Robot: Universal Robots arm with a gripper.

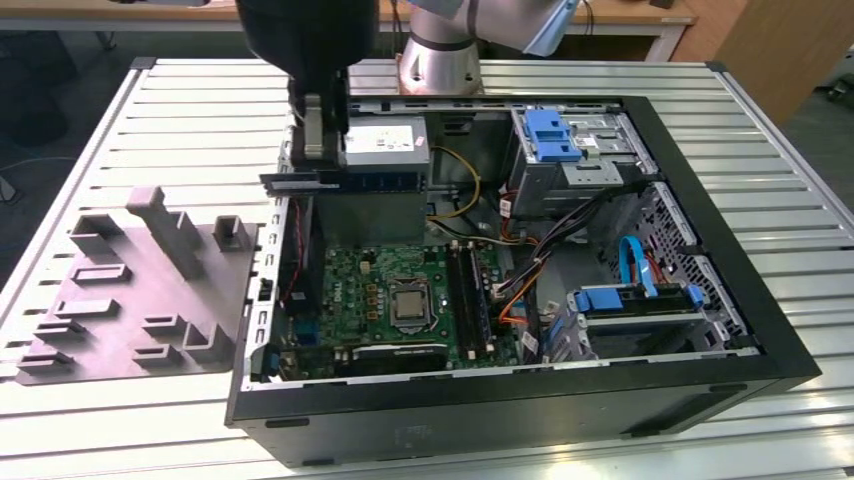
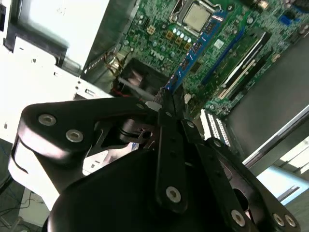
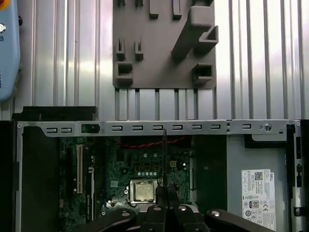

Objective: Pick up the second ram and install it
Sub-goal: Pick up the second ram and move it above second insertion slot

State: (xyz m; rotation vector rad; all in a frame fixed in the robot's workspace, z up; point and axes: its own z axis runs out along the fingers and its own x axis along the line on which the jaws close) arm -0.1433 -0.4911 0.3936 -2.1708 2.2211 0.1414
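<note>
1 arm (image 1: 441,50), 1 gripper (image 1: 318,165), 1 ram (image 1: 387,181) held, 1 PC case (image 1: 534,405), 1 mobo (image 1: 360,285), 1 CPU (image 1: 404,303), 1 PSU (image 1: 387,145), 2 blue drive brackets (image 1: 550,135) (image 1: 627,298), 1 grey holder (image 1: 134,290), 1 slatted table (image 1: 774,130), 1 wood desk (image 1: 627,18)

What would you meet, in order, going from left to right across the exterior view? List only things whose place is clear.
grey moulded tray → second ram, held in the gripper → blue drive bracket → blue cable
</note>
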